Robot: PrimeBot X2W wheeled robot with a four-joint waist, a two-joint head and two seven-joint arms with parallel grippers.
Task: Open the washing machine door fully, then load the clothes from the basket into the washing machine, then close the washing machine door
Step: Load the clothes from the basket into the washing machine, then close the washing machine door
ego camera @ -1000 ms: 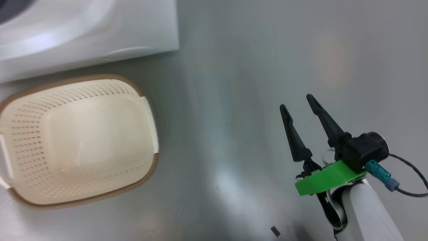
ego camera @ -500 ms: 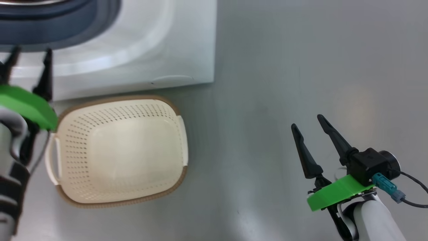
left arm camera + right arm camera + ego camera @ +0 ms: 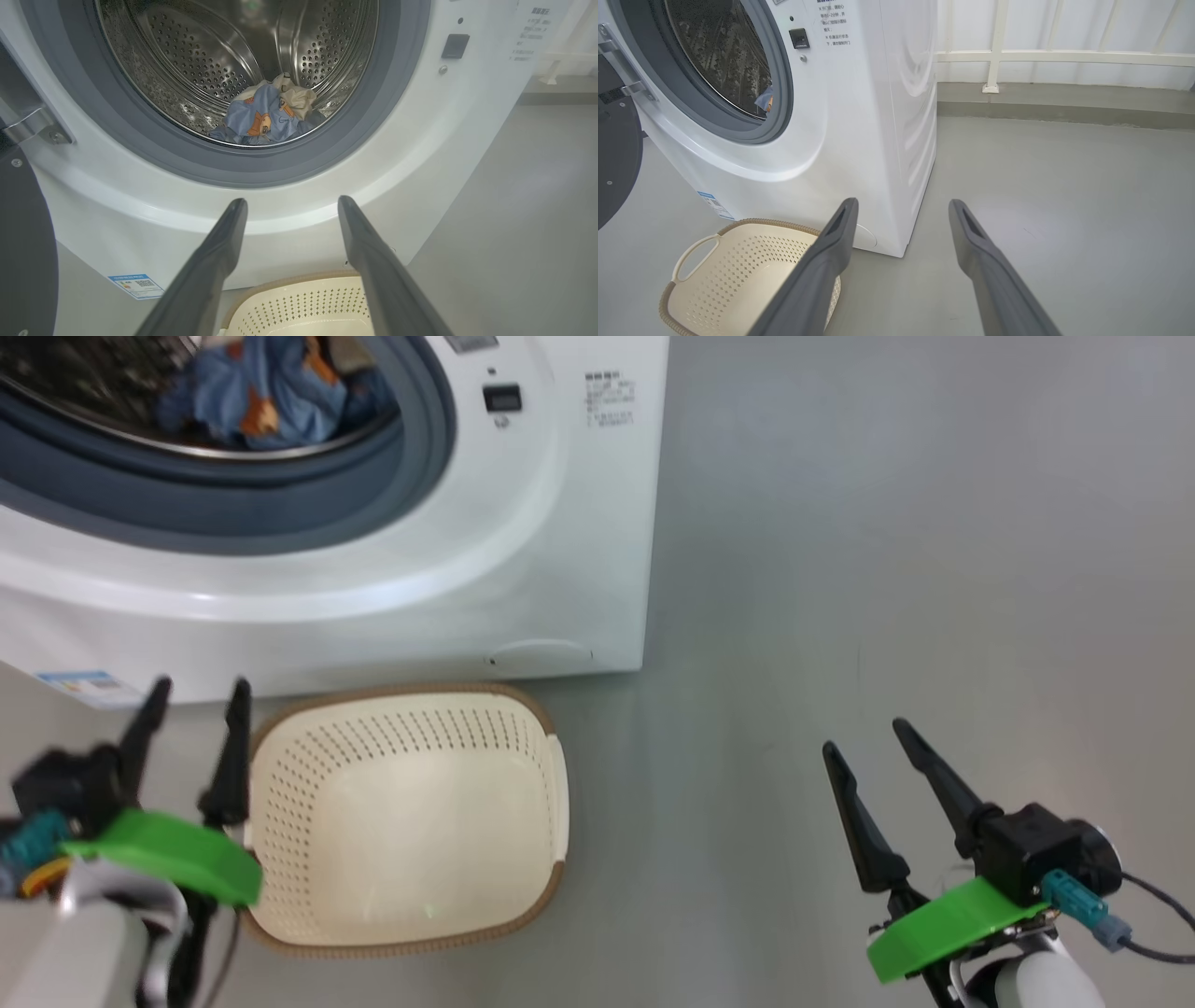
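Light blue dog-print clothes (image 3: 264, 119) are lying inside the big white washing machine (image 3: 299, 205), ahead of the left gripper (image 3: 289, 205), its jaws gaping wide; the right gripper (image 3: 901, 207) is gaping empty too.

The right gripper (image 3: 864, 737) and left gripper (image 3: 201, 686) each have two long, tapering dark fingers (image 3: 864, 840), a bright green curved plate (image 3: 943, 917) at their base and a pale forearm (image 3: 1027, 985) behind. Beside the right fingers' base sit a black camera block (image 3: 1036, 849), a teal plug (image 3: 1074, 896) and a thin dark cable (image 3: 1153, 947).
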